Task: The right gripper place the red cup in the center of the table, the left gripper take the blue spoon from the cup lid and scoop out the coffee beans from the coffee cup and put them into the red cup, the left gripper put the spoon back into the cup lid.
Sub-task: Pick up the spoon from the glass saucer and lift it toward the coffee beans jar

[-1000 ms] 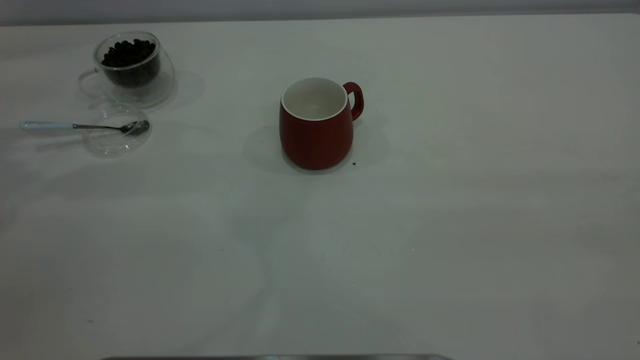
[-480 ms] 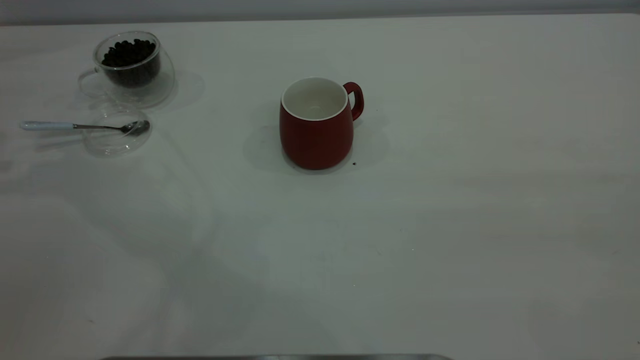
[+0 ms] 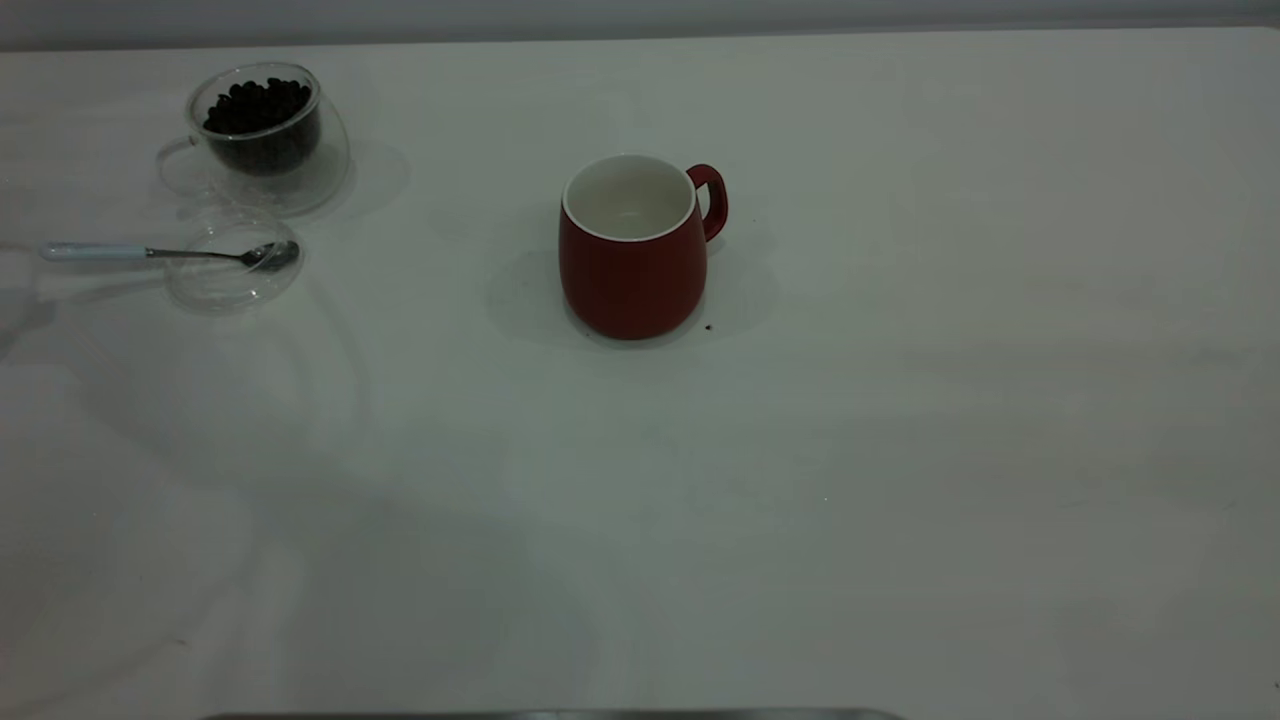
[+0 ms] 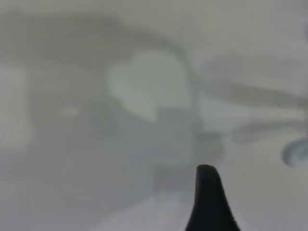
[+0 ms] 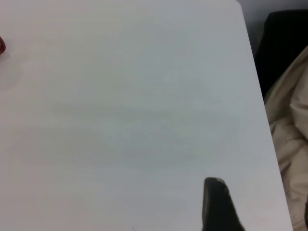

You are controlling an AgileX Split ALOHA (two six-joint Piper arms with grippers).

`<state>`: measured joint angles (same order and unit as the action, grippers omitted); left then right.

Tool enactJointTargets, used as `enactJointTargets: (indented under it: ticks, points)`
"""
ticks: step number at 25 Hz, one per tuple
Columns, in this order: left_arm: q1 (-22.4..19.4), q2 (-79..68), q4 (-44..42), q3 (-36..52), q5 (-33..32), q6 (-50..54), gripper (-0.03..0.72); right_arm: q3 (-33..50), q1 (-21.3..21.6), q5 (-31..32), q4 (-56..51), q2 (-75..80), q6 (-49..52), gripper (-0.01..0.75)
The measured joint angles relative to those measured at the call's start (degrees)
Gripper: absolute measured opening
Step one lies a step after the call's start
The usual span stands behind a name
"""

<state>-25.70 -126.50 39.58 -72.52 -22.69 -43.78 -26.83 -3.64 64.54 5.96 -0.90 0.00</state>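
red cup: seen upright mid-table
blue spoon: bowl laid in cup lid
grippers: one fingertip shown per wrist view — spread cannot be told

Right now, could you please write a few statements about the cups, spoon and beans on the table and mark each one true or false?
1. The rounded dark red ceramic mug stands upright and empty near the middle of the white table. True.
2. The dark coffee beans fill the red mug. False: they sit in the clear double-walled glass cup at the far left.
3. The metal bowl of the pale-blue-handled spoon rests on the round clear glass lid. True.
4. A gripper is holding the spoon. False: no gripper shows in the exterior view, and the spoon lies untouched.
5. The mug's handle points toward the glass cup. False: it points the opposite way.
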Motion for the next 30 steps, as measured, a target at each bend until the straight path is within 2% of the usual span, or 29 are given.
enactJointTargets:
  ticks: [8,22,30]
  points:
    - [0.11,-0.43,3.57,0.00,3.91,-0.60,0.561,0.00,0.00,0.00,0.00,0.00,0.00,0.457]
    - [1.14,-5.81,3.88,-2.38,-2.47,-3.91,0.587,0.00,0.00,0.00,0.00,0.00,0.00,0.457]
    - [1.97,-8.71,7.31,-4.58,-4.40,-7.54,0.587,0.00,0.00,0.00,0.00,0.00,0.00,0.457]
